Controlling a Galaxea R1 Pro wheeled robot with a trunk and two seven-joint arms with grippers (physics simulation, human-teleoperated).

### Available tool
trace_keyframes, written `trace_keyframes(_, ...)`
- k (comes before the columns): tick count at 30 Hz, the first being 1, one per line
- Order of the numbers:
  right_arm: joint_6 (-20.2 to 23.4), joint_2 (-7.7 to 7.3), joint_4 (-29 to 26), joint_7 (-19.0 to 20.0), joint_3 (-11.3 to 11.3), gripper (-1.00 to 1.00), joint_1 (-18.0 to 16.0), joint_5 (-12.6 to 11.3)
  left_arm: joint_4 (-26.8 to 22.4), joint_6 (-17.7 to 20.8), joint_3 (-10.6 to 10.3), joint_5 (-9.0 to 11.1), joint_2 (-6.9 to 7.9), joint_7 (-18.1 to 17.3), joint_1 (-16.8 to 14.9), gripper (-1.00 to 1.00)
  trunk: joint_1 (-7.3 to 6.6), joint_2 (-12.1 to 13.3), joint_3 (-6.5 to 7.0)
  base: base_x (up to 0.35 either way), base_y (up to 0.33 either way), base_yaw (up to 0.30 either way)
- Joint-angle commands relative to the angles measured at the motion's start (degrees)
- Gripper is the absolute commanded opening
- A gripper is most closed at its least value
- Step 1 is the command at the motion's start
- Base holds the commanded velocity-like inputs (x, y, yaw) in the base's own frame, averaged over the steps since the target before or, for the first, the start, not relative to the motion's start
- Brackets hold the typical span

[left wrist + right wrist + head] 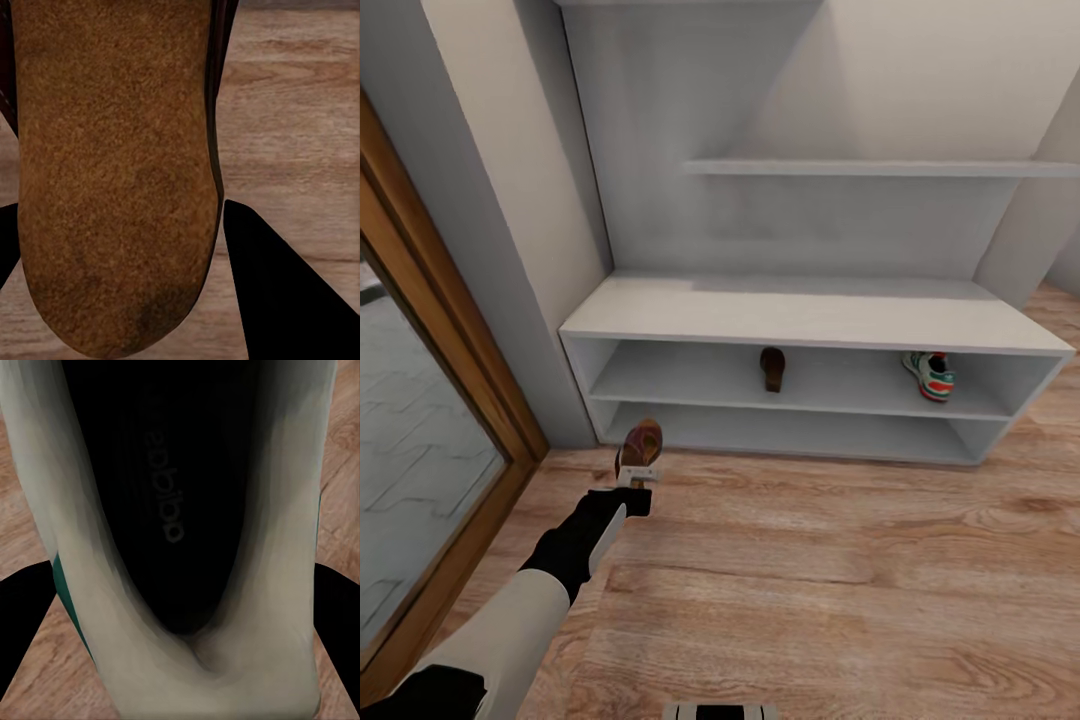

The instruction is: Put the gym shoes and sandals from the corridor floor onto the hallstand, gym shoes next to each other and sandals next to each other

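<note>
Left gripper (637,478), at 7 o'clock: clenched on a sandal (641,445) above the corridor floor (840,560). Right gripper: jaws grasp a gym shoe (187,547). Hallstand (810,310), upper open shelf: second sandal (772,367) at centre, second gym shoe (930,374) at 3 o'clock.

upper shelf (800,378) mid-span open, sandal (772,367) left

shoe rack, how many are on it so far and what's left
Done: one sandal and one gym shoe sit apart on the hallstand upper shelf. In hand: the left hand grips the second sandal; the right hand holds the second gym shoe. Left: shelve each beside its mate.
</note>
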Motion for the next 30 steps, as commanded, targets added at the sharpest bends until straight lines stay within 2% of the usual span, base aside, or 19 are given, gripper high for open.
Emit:
trace_keyframes(1, -0.21, 0.02, 0.05, 0.38, -0.39, -1.0, -0.09, 0.46, -0.25, 0.31, -0.25, 0.44, 0.04, 0.41, -0.04, -1.0, -0.01, -0.02, -0.13, 0.0, 0.0, 0.0)
trace_keyframes(8, -0.21, 0.0, 0.1, 0.3, -0.39, -1.0, -0.03, 0.52, -2.54, 0.45, -0.25, 0.44, -0.1, 0.41, -0.1, -1.0, -0.01, -0.02, -0.31, 0.0, 0.0, 0.0)
trace_keyframes(16, -0.31, 0.1, 0.13, 0.29, -0.38, -1.0, -0.07, 0.54, -4.24, 0.49, -0.32, 0.44, -1.03, 0.46, -0.06, -1.0, -0.01, -0.02, -0.33, 0.028, -0.005, 0.0)
trace_keyframes(20, -0.31, 0.11, 0.12, 0.29, -0.4, -1.0, -0.06, 0.54, -4.4, 0.44, -0.35, -0.14, -1.09, 0.52, 0.03, -1.0, -0.01, -0.02, -0.34, 0.207, -0.089, 0.0)
trace_keyframes(23, -0.27, 0.1, 0.07, 0.29, -0.43, -1.0, -0.06, 0.49, -4.43, 0.43, -1.18, -0.94, -1.1, 0.57, 0.06, -1.0, -0.01, -0.02, -0.34, 0.264, -0.129, 0.0)
trace_keyframes(30, -0.22, 0.1, 0.05, 0.29, -0.38, -1.0, -0.08, 0.46, -4.44, 0.39, -2.41, -1.37, -1.06, 0.63, 0.07, -1.0, -0.01, -0.02, -0.34, 0.277, -0.148, 0.0)
